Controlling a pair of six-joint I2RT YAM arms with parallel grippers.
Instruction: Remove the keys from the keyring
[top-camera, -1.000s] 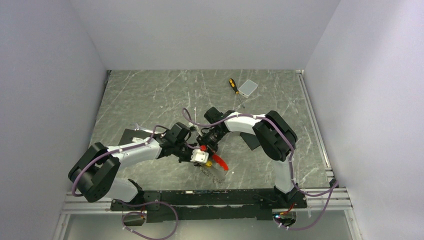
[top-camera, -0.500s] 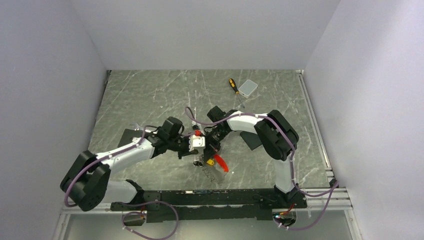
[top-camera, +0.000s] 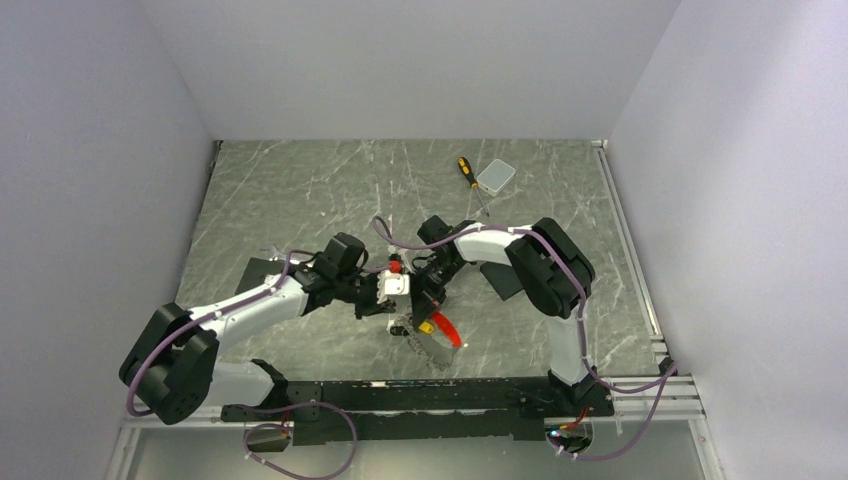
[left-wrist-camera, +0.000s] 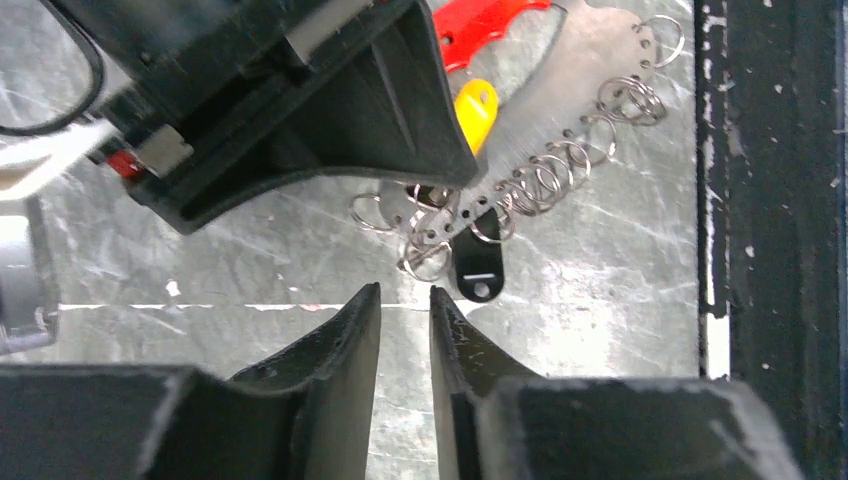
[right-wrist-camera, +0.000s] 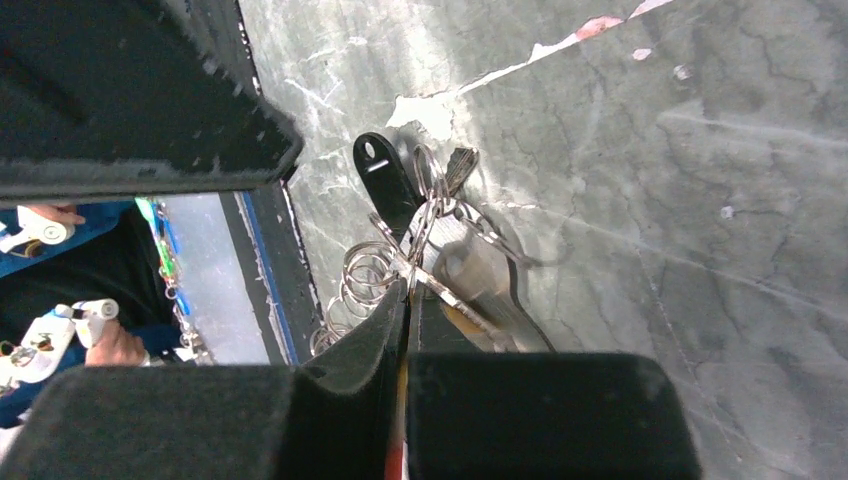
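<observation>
The left hand (left-wrist-camera: 405, 295) has pulled back. A second ago it was down at the bunch. Half a second ago it had drawn off just to the left of it, and it is still moving. Its fingers are narrow, almost together, with nothing between them, so it seems to have come away with nothing.

The right hand (right-wrist-camera: 408, 300) has stayed clamped throughout. Its fingers are closed tight on the keyring (left-wrist-camera: 430, 235), a tangle of thin wire loops, right where it meets the flat silvery keys (left-wrist-camera: 560, 110).

The bunch lies on the desk (top-camera: 300, 190) near the front edge, between the two hands, and has only shifted slightly. The red strip (left-wrist-camera: 480, 25), a yellow tag (left-wrist-camera: 477, 108) and a black tag (left-wrist-camera: 475, 265) are all still with it. The black tag lies just ahead of the left fingertips, close to them but not touching.

For the task, this suggests the pull freed nothing, since no key lies apart from the rest. The right hand's anchor is still good. The left hand probably needs to go back in and take one piece, likely the black tag or a loop nearest it. A slip off the thin wire is the main risk.
</observation>
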